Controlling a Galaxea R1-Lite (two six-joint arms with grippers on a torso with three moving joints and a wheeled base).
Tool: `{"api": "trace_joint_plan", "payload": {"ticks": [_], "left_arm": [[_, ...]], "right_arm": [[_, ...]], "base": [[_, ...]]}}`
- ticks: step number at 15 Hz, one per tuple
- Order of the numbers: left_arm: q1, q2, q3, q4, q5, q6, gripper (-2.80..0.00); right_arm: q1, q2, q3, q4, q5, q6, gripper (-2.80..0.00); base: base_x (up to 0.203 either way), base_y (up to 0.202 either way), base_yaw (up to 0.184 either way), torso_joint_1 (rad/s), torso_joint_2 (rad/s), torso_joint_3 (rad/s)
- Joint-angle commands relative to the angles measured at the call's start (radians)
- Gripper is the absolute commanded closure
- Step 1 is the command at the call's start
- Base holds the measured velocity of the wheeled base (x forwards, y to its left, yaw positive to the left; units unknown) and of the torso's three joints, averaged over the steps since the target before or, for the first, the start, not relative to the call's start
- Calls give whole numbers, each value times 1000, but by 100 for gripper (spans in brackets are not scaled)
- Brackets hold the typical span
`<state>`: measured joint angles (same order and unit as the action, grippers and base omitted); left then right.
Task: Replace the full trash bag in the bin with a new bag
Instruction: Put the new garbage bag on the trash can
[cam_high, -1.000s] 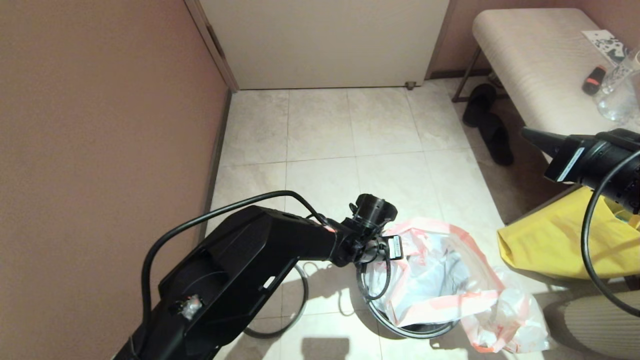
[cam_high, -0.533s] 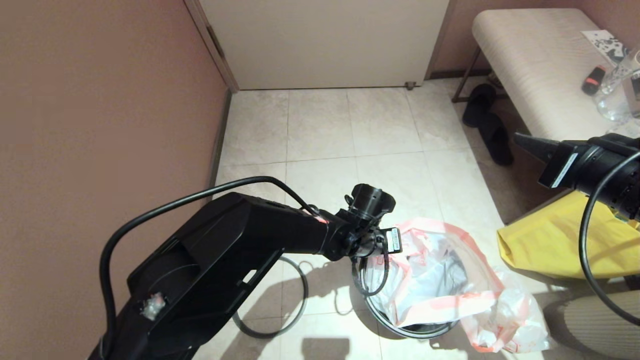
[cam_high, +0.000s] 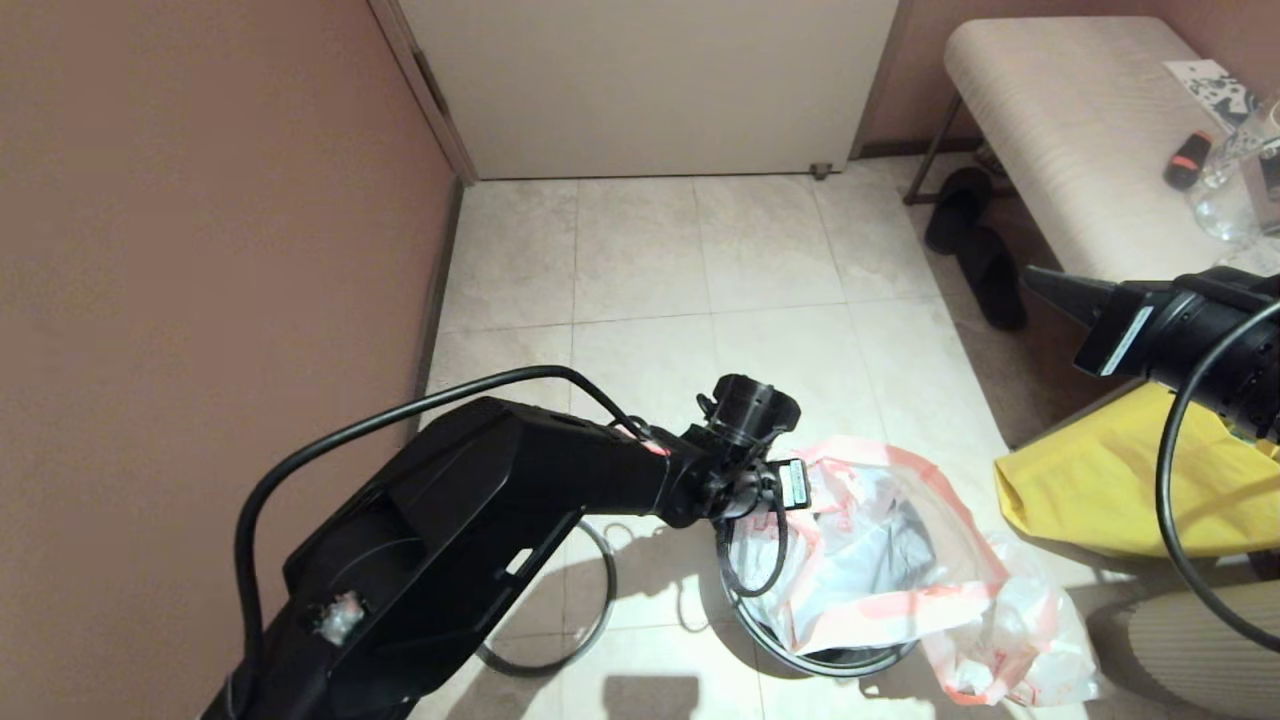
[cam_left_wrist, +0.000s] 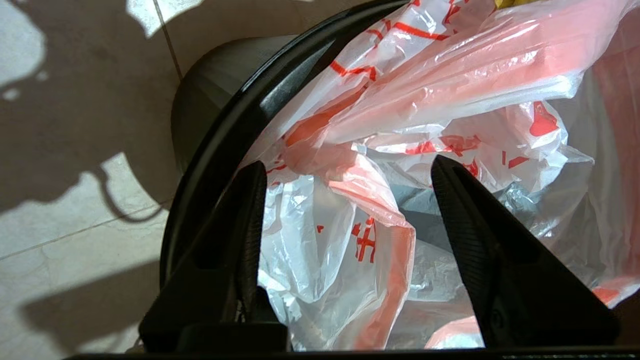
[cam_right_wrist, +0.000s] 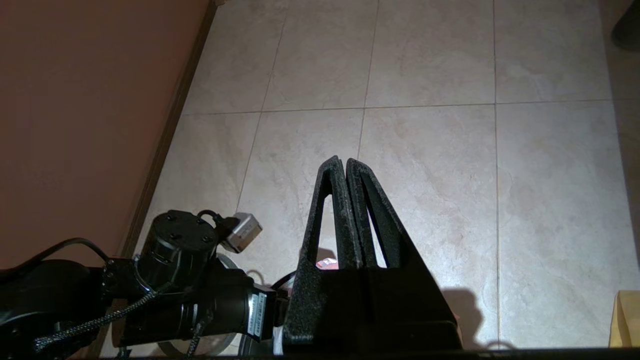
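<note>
Pale floor tiles (cam_high: 640, 260) surround the bin (cam_left_wrist: 210, 165); left pincer (cam_left_wrist: 345, 172) spread, right pincer (cam_right_wrist: 345, 165) clenched.

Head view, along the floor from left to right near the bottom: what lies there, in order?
Grey hoop on the tiles → bin with the new bag draped in it → full trash bag beside the bin → yellow tote.

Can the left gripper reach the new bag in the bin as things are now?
Probably yes. The left gripper is open right above the new bag, its fingers either side of the crumpled pink hem, just inside the bin rim. Nothing lies between them.
</note>
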<state>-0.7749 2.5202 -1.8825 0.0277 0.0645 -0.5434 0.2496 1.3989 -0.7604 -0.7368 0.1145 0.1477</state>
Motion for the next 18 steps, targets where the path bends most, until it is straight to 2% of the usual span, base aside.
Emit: {"api": "trace_joint_plan", "payload": {"ticks": [1,6,8,9,10,11,18], "left_arm": [[-3,47,-33,0,2,-3,-280],[-6,144,-66,-87,4,37,-280],[-2,168,-66,-112,11,82,-280],[1,180,-66,-136,36,106,-280],[3,191,-67,-161,62,134,0],[6,195,-67,-175,74,154,0],[6,188,-67,-189,106,158,0]], "right_arm": [[-1,-2,-1,-4,2,16,0],[-1,-9,-2,-4,4,23,0],[-3,-11,-2,-4,4,23,0],[-3,-15,-2,-4,4,23,0],[-3,-15,-2,-4,4,24,0],[-3,-15,-2,-4,4,24,0],[-3,-17,0,-4,21,24,0]], "base": [[0,0,0,0,0,0],[0,0,0,0,0,0],[0,0,0,0,0,0],[0,0,0,0,0,0],[0,0,0,0,0,0],[0,0,0,0,0,0],[0,0,0,0,0,0]]}}
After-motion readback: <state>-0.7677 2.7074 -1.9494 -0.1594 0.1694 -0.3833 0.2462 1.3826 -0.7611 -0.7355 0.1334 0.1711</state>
